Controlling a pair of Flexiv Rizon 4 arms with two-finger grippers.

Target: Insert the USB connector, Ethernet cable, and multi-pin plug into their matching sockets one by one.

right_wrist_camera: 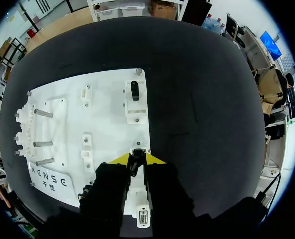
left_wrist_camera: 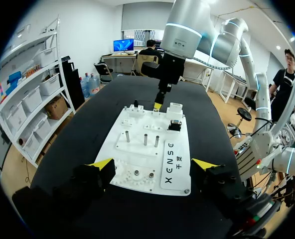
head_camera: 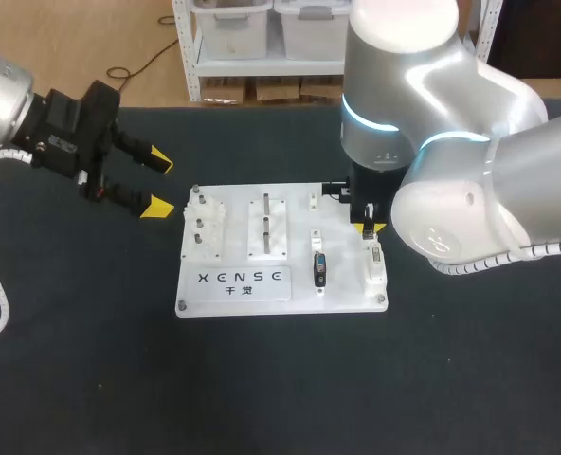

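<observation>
Over the white board, right end effector pinched on a small dark plug, poised at a white socket block near the board's edge. The fingers hide the plug body, so USB or Ethernet, cannot say which. Left end effector spread wide, holding nothing, off the board's other side above the bench. Multi-pin connector sits in its fixture under the right wrist; black connector stands further ahead. Risks, as judged: a plug tilted in the pinch would catch the socket lip and jam. Pushing then could slide it up between the fingers, or shove the unbraced board across the bench.
</observation>
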